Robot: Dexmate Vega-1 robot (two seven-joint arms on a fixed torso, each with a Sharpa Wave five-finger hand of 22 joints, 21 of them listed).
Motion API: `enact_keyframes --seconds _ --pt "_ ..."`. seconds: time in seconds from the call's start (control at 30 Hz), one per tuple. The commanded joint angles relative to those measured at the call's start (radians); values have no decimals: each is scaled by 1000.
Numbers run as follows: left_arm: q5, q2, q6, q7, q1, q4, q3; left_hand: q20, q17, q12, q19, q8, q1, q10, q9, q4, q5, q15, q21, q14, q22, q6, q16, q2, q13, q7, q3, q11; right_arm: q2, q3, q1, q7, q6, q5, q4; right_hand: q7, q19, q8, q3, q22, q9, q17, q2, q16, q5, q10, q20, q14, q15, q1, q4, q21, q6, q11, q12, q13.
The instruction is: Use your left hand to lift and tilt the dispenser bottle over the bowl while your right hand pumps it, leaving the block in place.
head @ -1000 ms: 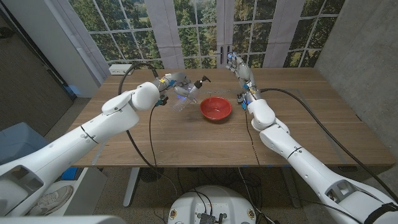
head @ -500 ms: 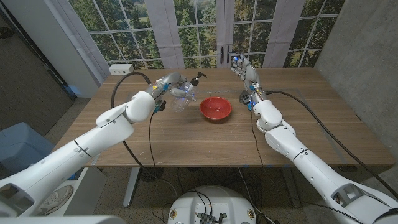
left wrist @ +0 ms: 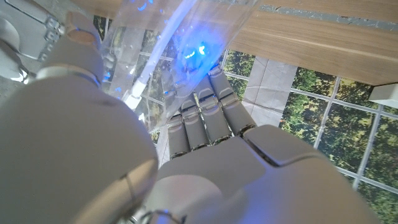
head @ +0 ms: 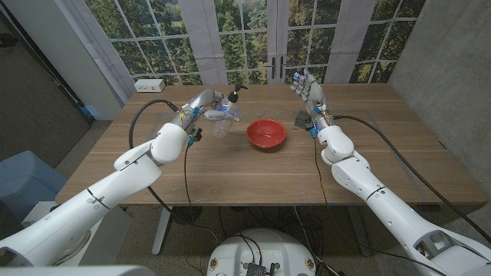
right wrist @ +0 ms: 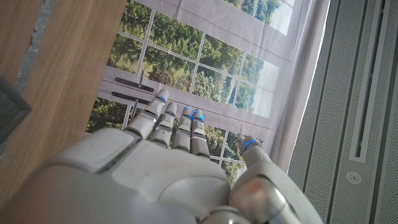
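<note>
My left hand (head: 201, 103) grips the clear dispenser bottle (head: 222, 116) to the left of the red bowl (head: 266, 133). The bottle leans slightly toward the bowl, and its black pump (head: 236, 91) is at the top. In the left wrist view my fingers (left wrist: 202, 118) wrap the clear bottle (left wrist: 155, 56), which is lit blue. My right hand (head: 307, 86) is open behind and to the right of the bowl, fingers pointing up, holding nothing. The dark block (head: 301, 120) sits on the table beside my right wrist. The same block (right wrist: 9, 107) appears in the right wrist view, by my right hand (right wrist: 161, 168).
A white box (head: 149, 84) sits at the table's back left corner. Black cables (head: 157, 103) arch over the left side of the wooden table (head: 253, 172), and another runs along my right arm. Windows stand behind the far edge.
My left hand has drawn the bottle leftward away from the bowl and brought it more upright. My right hand has shifted right, away from the pump.
</note>
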Motion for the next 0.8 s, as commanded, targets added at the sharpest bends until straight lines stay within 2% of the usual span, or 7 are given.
enact_keyframes --seconds 0.03,0.2,0.3,0.5,0.57,0.7,0.8 --pt "-25 -64 -86 165 105 30 -47 -99 8 7 -5 5 326 112 8 2 4 -225 9 141 0 67 2 377 6 -73 9 -113 -7 39 -30 29 24 82 7 2 2 4 1 2 2 2 39 5 -2 4 -2 5 2 6 -4 3 10 5 8 2" --pt "-11 -134 -163 275 136 79 -49 -100 10 6 -8 5 325 110 13 2 5 -225 15 136 -1 67 2 376 10 -74 10 -118 -15 55 -45 42 24 118 6 2 2 4 1 2 2 2 39 5 -3 5 -1 5 3 5 -4 3 11 8 8 2" --pt "11 -149 -167 306 143 90 -46 -100 11 6 -8 4 325 110 15 2 5 -225 17 134 -2 66 1 376 12 -75 10 -116 -16 66 -56 49 26 145 8 3 3 4 1 2 2 2 39 5 -3 5 -1 4 3 5 -4 3 11 9 8 2" --pt "64 -243 -234 453 156 170 -31 -101 11 5 -11 3 322 107 18 2 5 -225 21 129 -2 64 -1 376 15 -74 10 -114 -12 90 -81 62 47 191 19 4 2 3 0 3 2 3 39 5 -3 7 -1 4 5 5 -4 2 11 12 9 3" --pt "35 -260 -262 453 158 189 -34 -102 12 5 -12 3 322 108 19 2 5 -225 23 128 -3 65 -1 375 15 -74 10 -115 -14 97 -90 62 49 202 20 4 2 3 0 3 2 3 39 5 -3 7 0 4 5 4 -4 2 12 13 8 3" --pt "43 -280 -239 469 162 199 -31 -102 10 3 -12 2 321 108 20 2 5 -225 26 122 -3 63 -4 373 14 -75 9 -113 -14 109 -105 64 54 223 21 4 -2 3 0 3 3 3 39 5 -3 7 1 3 6 4 -4 0 12 14 9 3" --pt "45 -307 -267 503 158 232 -25 -102 8 0 -11 0 319 104 21 3 5 -225 30 119 -3 60 -7 374 12 -75 9 -111 -15 114 -115 66 61 230 23 9 -1 3 0 3 3 3 38 5 -3 8 2 2 7 4 -4 0 13 14 9 3"
